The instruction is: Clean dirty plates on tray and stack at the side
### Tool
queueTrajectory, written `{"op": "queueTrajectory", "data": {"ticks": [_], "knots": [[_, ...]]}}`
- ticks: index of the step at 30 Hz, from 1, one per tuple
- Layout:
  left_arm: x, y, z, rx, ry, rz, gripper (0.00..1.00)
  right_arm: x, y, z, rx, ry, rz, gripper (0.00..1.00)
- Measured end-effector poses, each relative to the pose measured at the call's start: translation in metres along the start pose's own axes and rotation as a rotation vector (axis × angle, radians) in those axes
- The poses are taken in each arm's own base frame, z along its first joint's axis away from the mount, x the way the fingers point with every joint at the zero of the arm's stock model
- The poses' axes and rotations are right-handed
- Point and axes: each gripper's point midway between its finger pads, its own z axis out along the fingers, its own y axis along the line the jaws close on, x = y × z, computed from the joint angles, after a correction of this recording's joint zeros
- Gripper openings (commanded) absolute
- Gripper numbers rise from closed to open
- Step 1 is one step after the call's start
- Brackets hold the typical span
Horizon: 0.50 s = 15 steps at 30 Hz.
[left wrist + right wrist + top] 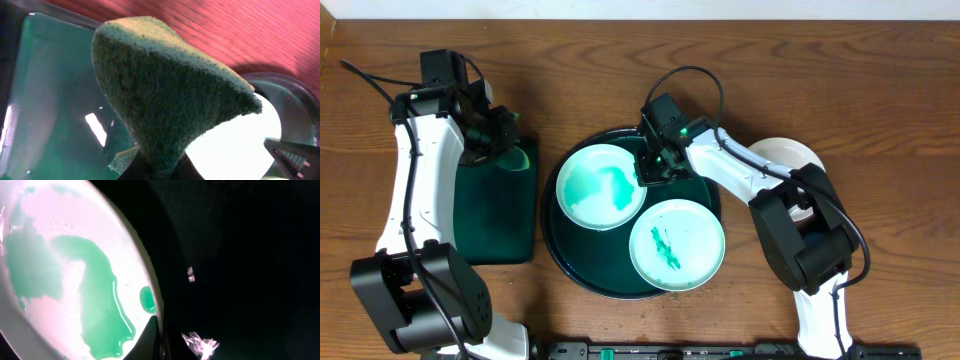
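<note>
The round dark tray point(582, 250) holds two plates. The upper-left plate point(582, 205) carries a large teal smear. The pale turquoise plate point(690, 232) at the lower right has a small smear. A white plate point(788, 152) lies on the table right of the tray, partly hidden by my right arm. My right gripper point(655, 165) is shut on the right rim of the smeared plate point(75, 280), one finger on each side of the rim point(159, 335). My left gripper point(508, 140) is shut on a green sponge point(165, 95), held above the rectangular tray.
A smaller rectangular dark green tray point(498, 215) lies left of the round tray, under my left gripper; it also shows in the left wrist view point(45, 100). Bare wooden table lies all round. A dark rail runs along the front edge point(720, 350).
</note>
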Motion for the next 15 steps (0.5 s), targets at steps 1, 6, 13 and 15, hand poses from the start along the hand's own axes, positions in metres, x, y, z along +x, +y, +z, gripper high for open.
{"op": "queueTrajectory", "data": {"ticks": [1, 6, 13, 15], "knots": [[0.0, 0.002, 0.0, -0.013, -0.002, -0.002, 0.07, 0.0, 0.001, 0.0, -0.002, -0.002, -0.002, 0.01], [-0.003, 0.015, -0.001, -0.088, -0.018, -0.003, 0.07, -0.001, 0.001, 0.0, -0.002, -0.006, -0.022, 0.01], [-0.004, 0.021, -0.001, -0.123, -0.025, -0.003, 0.07, -0.014, 0.002, -0.026, 0.086, -0.096, -0.123, 0.01], [-0.004, 0.022, -0.001, -0.127, -0.024, -0.003, 0.07, -0.025, 0.008, -0.054, 0.13, -0.171, -0.17, 0.01]]}}
